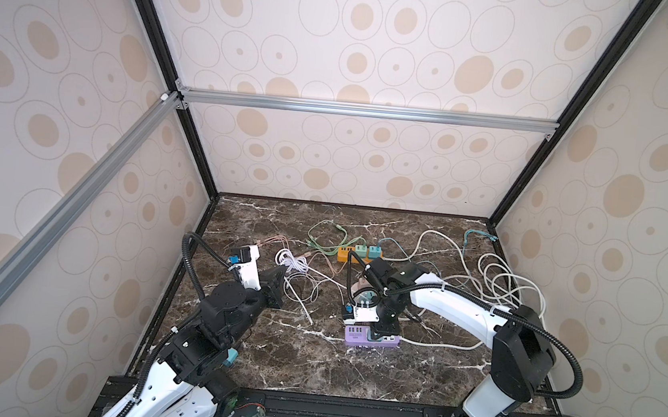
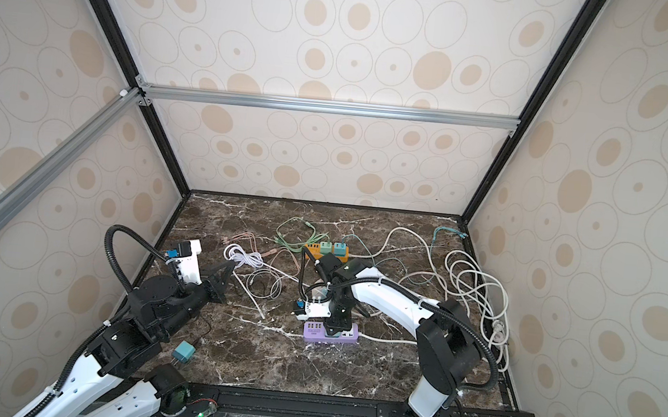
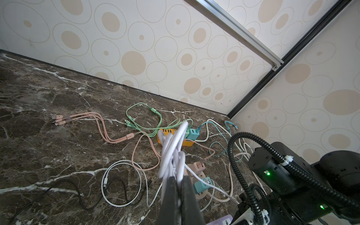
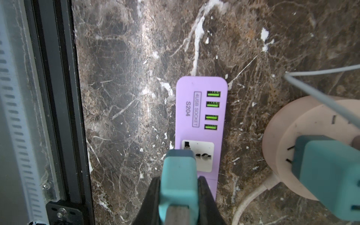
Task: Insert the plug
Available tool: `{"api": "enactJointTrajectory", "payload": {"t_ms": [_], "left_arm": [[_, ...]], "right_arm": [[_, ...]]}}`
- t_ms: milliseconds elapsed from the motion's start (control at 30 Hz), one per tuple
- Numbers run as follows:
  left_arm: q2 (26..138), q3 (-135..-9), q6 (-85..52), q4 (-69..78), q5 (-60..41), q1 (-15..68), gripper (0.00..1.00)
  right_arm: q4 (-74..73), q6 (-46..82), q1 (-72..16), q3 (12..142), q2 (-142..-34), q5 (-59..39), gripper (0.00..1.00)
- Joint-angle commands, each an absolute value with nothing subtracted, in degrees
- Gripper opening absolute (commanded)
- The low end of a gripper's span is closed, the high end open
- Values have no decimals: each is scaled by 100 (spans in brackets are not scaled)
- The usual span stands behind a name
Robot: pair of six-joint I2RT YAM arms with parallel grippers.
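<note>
the right end effector [image 4: 179, 182] is clenched on the teal plug [image 4: 176, 167], one finger pressed against each flank of its body. the plug hangs over the purple power strip [image 4: 200, 109], which lies flat on the marble tabletop [image 4: 126, 58]. the plug's nose is at the edge of the strip's white universal socket [image 4: 204, 161], just past the row of four green usb ports [image 4: 213, 105]. a metal prong shows at the nose, right at the socket face. whether it has entered a slot cannot be told.

just beside the purple strip sits a round pink socket hub [image 4: 282, 136] with a second teal plug [image 4: 329, 169] seated in it and a pale cord running off it.

the left end effector [image 3: 178, 187] is well apart from the purple strip, off its usb end. it is clamped tight on a white cable bundle [image 3: 171, 148], whose loops stand up from between the fingers.

beyond the purple strip, toward the back wall, an orange power strip [image 1: 344, 254] lies among pink, green and white cables, with two small chargers plugged into it.
</note>
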State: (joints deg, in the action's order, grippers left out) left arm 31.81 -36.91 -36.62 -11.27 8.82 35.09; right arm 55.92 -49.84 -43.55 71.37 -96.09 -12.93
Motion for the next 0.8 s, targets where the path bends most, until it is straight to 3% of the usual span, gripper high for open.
{"api": "enactJointTrajectory", "payload": {"t_ms": [0, 767], "left_arm": [[3121, -3699, -3735, -941, 888, 3494, 0], [3149, -3630, -3718, -914, 835, 3498, 0]], "right_arm": [[5353, -5098, -4408, 6917, -9730, -1158, 0], [5687, -5157, -4404, 7305, -9586, -1237, 0]]}}
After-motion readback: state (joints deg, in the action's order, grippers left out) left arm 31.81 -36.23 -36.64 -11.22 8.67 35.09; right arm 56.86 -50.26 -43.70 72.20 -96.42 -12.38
